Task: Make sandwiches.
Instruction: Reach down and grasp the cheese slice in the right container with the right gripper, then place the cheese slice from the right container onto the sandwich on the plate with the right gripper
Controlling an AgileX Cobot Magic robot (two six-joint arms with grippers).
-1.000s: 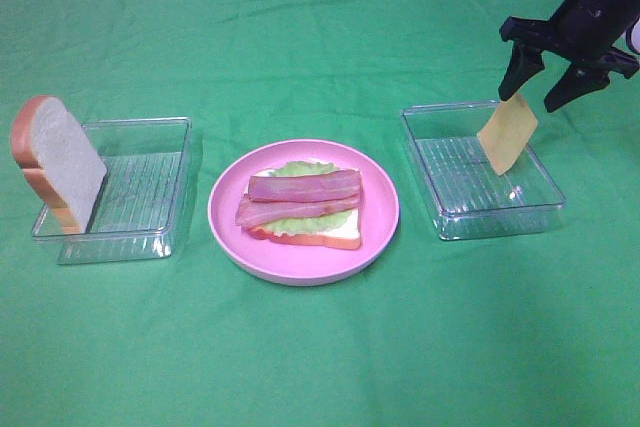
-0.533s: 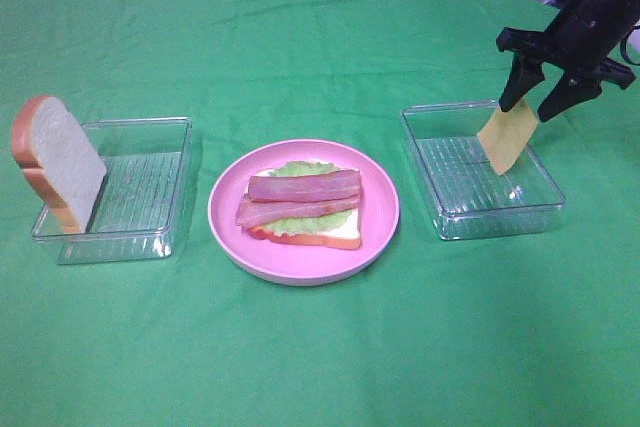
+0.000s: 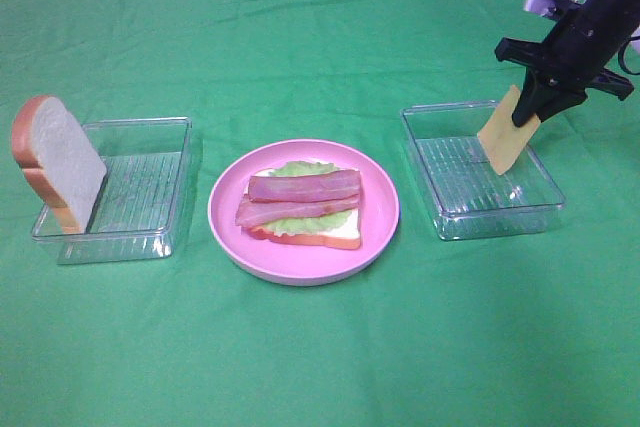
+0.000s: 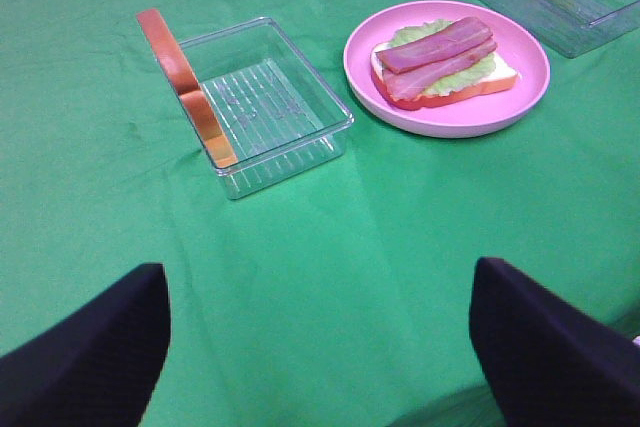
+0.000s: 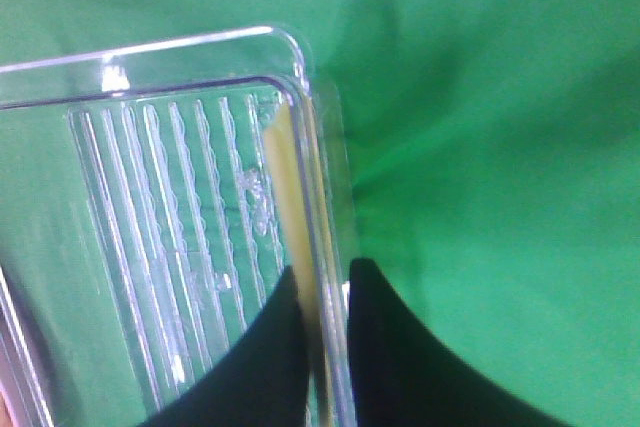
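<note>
One yellow cheese slice (image 3: 505,142) pinched at top by right hand (image 3: 527,117) (standing in clear tray (image 3: 455,222)), left hand (image 4: 318,282) wide

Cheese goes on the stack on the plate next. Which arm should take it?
Right. The right gripper is pinched on the cheese leaning in the tray beside the plate. The left gripper is open and empty, back on the bread side.
</note>
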